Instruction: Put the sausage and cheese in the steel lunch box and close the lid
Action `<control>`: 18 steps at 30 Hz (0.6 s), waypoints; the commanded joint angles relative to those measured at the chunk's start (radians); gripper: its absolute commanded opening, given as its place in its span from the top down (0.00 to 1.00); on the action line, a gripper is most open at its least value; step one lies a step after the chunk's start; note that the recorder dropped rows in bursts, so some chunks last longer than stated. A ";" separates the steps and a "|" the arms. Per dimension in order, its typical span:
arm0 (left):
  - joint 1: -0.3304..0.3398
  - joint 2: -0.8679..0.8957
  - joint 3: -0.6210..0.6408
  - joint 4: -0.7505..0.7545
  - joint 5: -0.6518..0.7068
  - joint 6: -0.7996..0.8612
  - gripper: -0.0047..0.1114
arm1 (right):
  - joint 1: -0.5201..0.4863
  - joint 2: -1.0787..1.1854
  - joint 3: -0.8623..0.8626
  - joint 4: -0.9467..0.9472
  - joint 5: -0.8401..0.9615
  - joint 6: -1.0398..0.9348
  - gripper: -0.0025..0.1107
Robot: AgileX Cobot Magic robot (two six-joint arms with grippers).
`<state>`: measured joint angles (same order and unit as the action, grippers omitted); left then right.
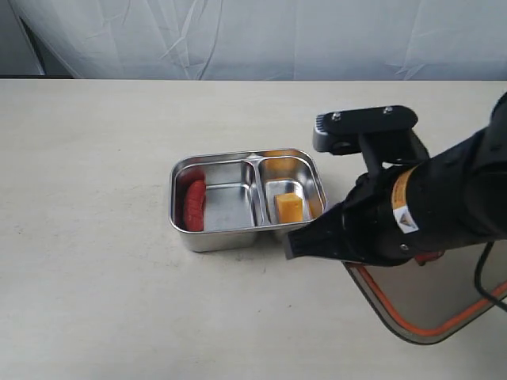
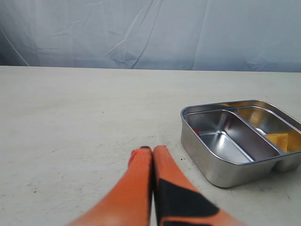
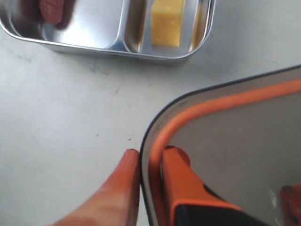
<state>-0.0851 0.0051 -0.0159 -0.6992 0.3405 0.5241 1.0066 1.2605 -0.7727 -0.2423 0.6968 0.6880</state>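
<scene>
Right gripper [image 3: 151, 153]: clamped on the rim of the lid [image 3: 225, 141], with one orange finger outside the edge and the other inside, against the orange seal [image 3: 211, 106].
Left gripper [image 2: 150, 150]: fingers pressed together and holding nothing, over the bare table [image 2: 70, 117], left of the lunch box [image 2: 207, 160].
Lunch box: open, at the middle of the table, with the large compartment on the left and the small one on the right.
Sausage [image 1: 194, 203]: red and ribbed, in the large compartment, along its left wall.
Cheese [image 1: 288, 208]: yellow-orange block in the small compartment, toward its near end.
Lid: near-right of the lunch box and apart from it, partly hidden under the right arm [image 1: 459, 198]. I cannot tell whether it rests on the table or is lifted.
Writing: an orange-and-white sticker [image 1: 404, 210] on the right arm carries a black triangle sign; the print is too small to read.
Backdrop: pale creased cloth [image 1: 238, 39] along the far edge.
</scene>
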 commanded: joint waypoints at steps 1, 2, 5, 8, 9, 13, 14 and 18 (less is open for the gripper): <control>-0.007 -0.005 0.001 0.006 -0.015 0.003 0.96 | 0.001 -0.109 -0.001 -0.002 0.009 0.001 0.98; -0.007 -0.005 0.001 0.006 -0.033 0.003 0.96 | 0.001 -0.132 -0.001 0.007 0.009 0.001 0.98; -0.007 -0.005 0.001 -0.222 -0.108 -0.074 0.96 | 0.004 -0.191 -0.001 0.030 0.003 -0.001 0.98; -0.007 -0.005 0.001 -0.692 -0.136 -0.122 0.96 | 0.033 -0.234 -0.001 0.031 -0.033 -0.001 0.98; -0.007 -0.005 0.001 -0.779 -0.148 -0.122 0.96 | 0.048 -0.246 -0.001 0.034 -0.055 -0.001 0.98; -0.007 -0.005 0.001 -0.921 -0.235 -0.120 0.96 | 0.121 -0.257 -0.001 0.056 -0.226 -0.001 0.98; -0.007 -0.005 0.001 -0.920 -0.244 -0.120 0.96 | 0.135 -0.255 -0.001 0.064 -0.266 -0.001 0.98; -0.007 -0.005 0.001 -0.923 -0.182 -0.120 0.96 | 0.193 -0.220 -0.001 0.079 -0.442 -0.001 0.99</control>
<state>-0.0851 0.0051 -0.0159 -1.6014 0.1178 0.4085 1.1660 1.0210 -0.7727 -0.1666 0.3855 0.6920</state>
